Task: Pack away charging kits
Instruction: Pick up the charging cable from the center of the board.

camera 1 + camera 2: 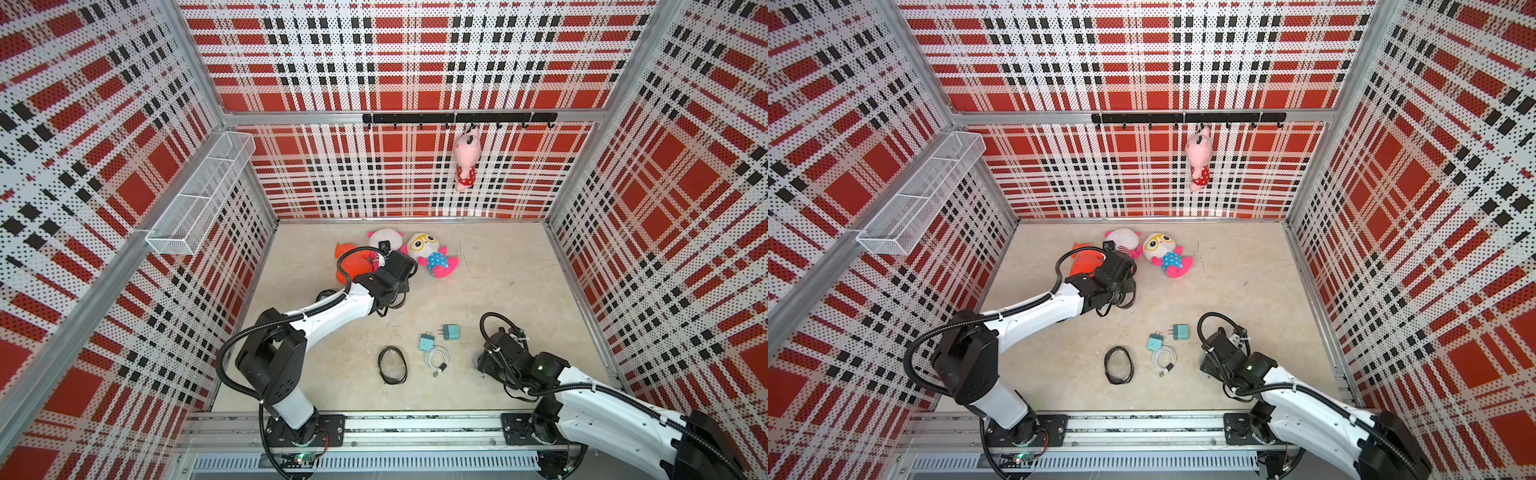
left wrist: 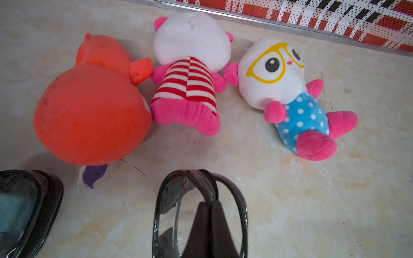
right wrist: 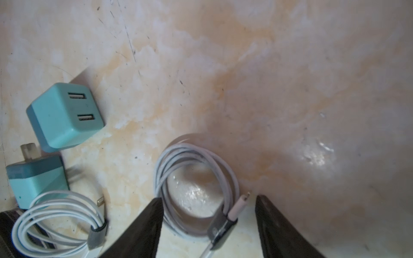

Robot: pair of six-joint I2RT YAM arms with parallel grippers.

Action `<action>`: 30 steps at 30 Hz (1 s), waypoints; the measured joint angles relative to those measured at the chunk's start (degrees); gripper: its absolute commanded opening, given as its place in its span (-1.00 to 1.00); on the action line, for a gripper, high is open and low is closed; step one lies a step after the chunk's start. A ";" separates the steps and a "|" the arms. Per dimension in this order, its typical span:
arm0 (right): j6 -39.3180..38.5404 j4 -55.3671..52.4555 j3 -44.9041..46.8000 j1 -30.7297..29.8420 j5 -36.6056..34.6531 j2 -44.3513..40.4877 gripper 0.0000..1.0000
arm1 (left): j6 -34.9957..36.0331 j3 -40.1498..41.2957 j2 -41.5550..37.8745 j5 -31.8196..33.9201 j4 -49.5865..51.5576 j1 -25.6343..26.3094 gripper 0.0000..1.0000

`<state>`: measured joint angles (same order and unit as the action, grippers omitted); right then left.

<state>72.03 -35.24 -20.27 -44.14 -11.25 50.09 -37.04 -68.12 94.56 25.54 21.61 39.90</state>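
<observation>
a: where's the left gripper (image 2: 211, 203)?
b: out toward the back of the tabletop (image 1: 519, 270). it's clamped shut on the dark rim of a clear oval case (image 2: 242, 201), near three plush toys (image 2: 190, 89) lying in a row.
a: and the right gripper (image 3: 208, 198)?
b: open. its fingers (image 3: 143, 232) stand apart on either side of a coiled white cable (image 3: 196, 154) that lies flat on the tabletop. the coil's dark tie and one plug end sit between them.
a: the other kit pieces?
b: near that coil lies a teal adapter (image 3: 64, 116) showing two usb slots. another teal adapter (image 3: 35, 178) is just beside it, prongs pointing toward it. a second white cable (image 1: 437, 358) is right up against that one.
a: any more cases?
b: a second case (image 1: 392, 365) lies flat near the front, close to the second white cable but apart from it. a third case (image 2: 49, 196) sits beside the held one. something teal shows through its clear wall, but i can't tell what it is.
</observation>
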 measured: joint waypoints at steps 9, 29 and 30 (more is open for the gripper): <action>-0.39 2.99 -1.31 0.00 -0.42 4.39 0.29 | 0.00 0.15 0.00 0.11 0.00 -0.02 -1.00; -4.72 -1.84 -5.75 -0.85 -1.44 12.63 -0.22 | 0.02 0.17 -0.02 -0.24 -0.02 -0.35 -1.00; -5.03 -0.87 -5.86 -0.85 -1.38 13.20 -0.24 | 0.02 0.20 -0.02 -0.26 -0.02 -0.35 -1.00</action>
<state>67.00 -36.12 -26.13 -44.99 -12.62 63.29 -37.01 -67.92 94.54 25.28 21.58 39.55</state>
